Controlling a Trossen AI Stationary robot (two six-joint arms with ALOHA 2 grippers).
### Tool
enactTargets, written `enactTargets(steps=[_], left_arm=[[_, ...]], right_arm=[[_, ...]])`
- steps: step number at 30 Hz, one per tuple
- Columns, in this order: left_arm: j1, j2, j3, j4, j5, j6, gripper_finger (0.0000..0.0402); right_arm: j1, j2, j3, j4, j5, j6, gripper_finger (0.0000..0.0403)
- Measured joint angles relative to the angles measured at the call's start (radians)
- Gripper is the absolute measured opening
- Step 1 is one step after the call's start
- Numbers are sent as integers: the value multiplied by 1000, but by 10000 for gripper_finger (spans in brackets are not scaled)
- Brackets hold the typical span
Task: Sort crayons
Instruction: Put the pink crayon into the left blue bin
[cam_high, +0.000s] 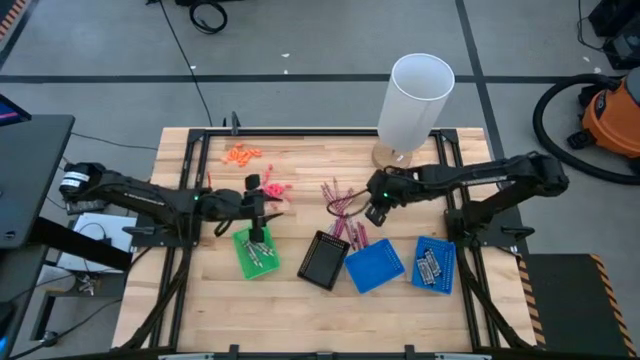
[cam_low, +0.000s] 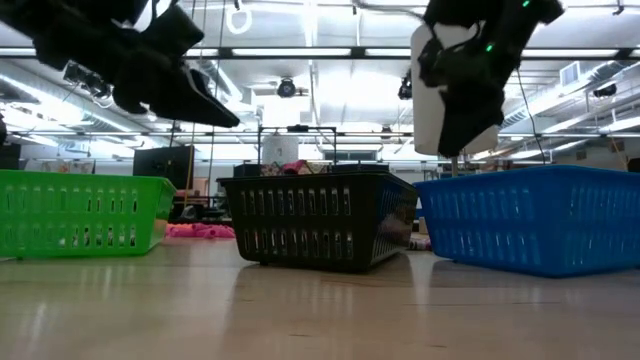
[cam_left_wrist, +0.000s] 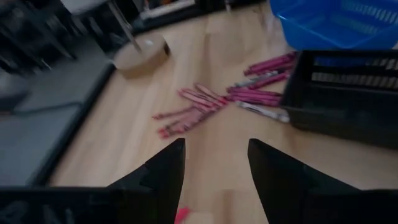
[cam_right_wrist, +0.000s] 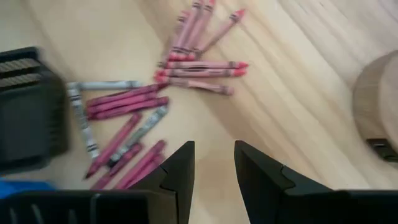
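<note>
Pink-magenta and grey crayons (cam_high: 345, 212) lie loose on the wooden table, between my two grippers. They also show in the left wrist view (cam_left_wrist: 211, 102) and the right wrist view (cam_right_wrist: 127, 118). My left gripper (cam_high: 262, 207) is open and empty, above the table just far of the green tray (cam_high: 255, 252), and its fingers point toward the pile (cam_left_wrist: 216, 168). My right gripper (cam_high: 377, 210) is open and empty, just right of the pile and above it (cam_right_wrist: 214, 165). Both grippers hang clear of the table in the low view.
A black tray (cam_high: 323, 260) and two blue trays (cam_high: 373, 265) (cam_high: 433, 265) stand near the pile. The green tray and the right blue tray hold grey sticks. Orange bits (cam_high: 242, 153) and coral-red bits (cam_high: 272, 188) lie far left. A white cylinder (cam_high: 415, 100) stands at the back.
</note>
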Motion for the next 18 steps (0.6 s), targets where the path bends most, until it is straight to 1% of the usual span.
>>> enactTargets(steps=[2,4,9,11,18], left_arm=[[17,-23,-41,57,-1,45,187],[31,-37,-77,123,-1,72,187],[64,-48,-141,276,-1,83,187],[76,-48,-153,321,0,56,187],[104,-47,-156,363,0,13,187]], right_arm=[[-44,20,0,6,-7,-19,122],[-91,37,0,11,-38,-37,122],[-169,71,0,41,-107,-100,122],[-178,74,0,44,-121,-107,122],[-166,73,-13,23,-122,-63,122]])
